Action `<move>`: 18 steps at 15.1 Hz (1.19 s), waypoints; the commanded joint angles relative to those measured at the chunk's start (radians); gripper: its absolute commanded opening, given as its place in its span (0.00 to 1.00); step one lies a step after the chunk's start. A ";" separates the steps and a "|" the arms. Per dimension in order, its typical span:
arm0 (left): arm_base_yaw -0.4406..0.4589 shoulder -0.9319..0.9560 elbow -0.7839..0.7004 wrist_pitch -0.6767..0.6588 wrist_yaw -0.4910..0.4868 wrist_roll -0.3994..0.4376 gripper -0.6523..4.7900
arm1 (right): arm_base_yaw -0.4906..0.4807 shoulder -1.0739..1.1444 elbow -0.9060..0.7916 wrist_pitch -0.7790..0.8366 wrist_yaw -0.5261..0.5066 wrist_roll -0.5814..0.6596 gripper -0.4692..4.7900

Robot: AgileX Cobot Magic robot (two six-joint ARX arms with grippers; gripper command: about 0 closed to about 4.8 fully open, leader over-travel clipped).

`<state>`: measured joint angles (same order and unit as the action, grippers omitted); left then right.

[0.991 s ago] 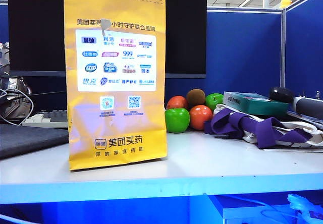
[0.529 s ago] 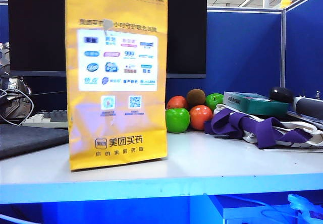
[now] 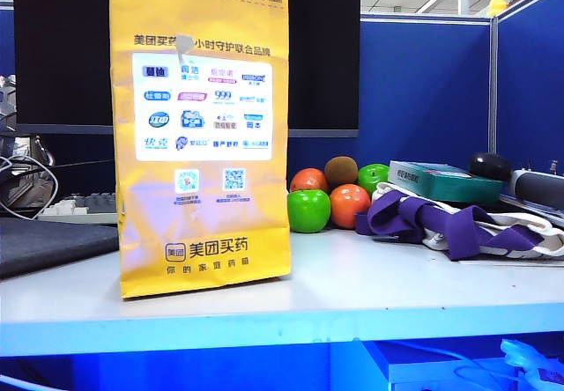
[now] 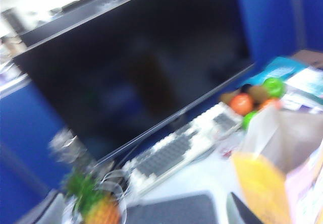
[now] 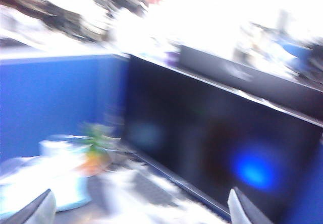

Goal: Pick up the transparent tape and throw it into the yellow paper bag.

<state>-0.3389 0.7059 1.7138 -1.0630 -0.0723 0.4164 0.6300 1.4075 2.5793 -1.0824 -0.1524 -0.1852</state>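
Standing upright on the table's near left, the yellow paper bag [image 3: 201, 136] hid whatever lay inside; the transparent tape showed in no view, so whether it had landed in there could not be told. The right gripper [image 5: 141, 206] hung high with its fingertips spread wide and empty, facing the monitor [image 5: 222, 138]. The left gripper [image 4: 242, 211] showed beside the bag's open mouth, the jaws open. A careless swing there could tip the bag.
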 commanded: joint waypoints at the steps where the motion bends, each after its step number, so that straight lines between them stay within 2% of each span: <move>1: -0.004 -0.198 -0.278 0.019 -0.117 -0.042 0.90 | 0.023 -0.080 -0.002 -0.261 -0.055 -0.012 1.00; 2: -0.004 -0.256 -0.370 0.057 -0.127 -0.072 0.90 | 0.023 -0.081 -0.018 -0.297 -0.031 -0.005 1.00; 4: -0.004 -0.348 -0.517 0.183 -0.127 -0.076 0.90 | 0.022 -0.120 -0.127 -0.252 -0.017 -0.026 1.00; 5: -0.004 -0.368 -0.566 0.261 -0.123 -0.080 0.90 | 0.022 -0.142 -0.249 -0.127 0.058 -0.029 1.00; 8: -0.004 -0.359 -0.569 0.319 -0.114 -0.106 0.90 | 0.019 -0.158 -0.575 0.233 0.161 -0.152 1.00; 10: -0.004 -0.359 -0.569 0.325 -0.122 -0.129 0.90 | 0.019 -0.179 -0.822 0.412 0.178 -0.135 1.00; 12: -0.004 -0.360 -0.579 0.331 -0.126 -0.130 0.90 | 0.004 -0.233 -1.062 0.593 0.246 -0.128 1.00; 14: -0.004 -0.370 -0.653 0.367 -0.145 -0.148 0.91 | -0.047 -0.389 -1.326 0.796 0.252 -0.061 1.00; 16: -0.004 -0.406 -0.767 0.437 -0.158 -0.164 0.91 | -0.049 -0.546 -1.476 0.873 0.335 -0.076 1.00; 18: -0.004 -0.449 -0.882 0.550 -0.212 -0.162 0.91 | -0.073 -0.712 -1.640 0.932 0.349 -0.077 1.00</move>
<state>-0.3439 0.2676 0.8551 -0.5892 -0.2562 0.2592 0.5621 0.7330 0.9836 -0.1791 0.1913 -0.2596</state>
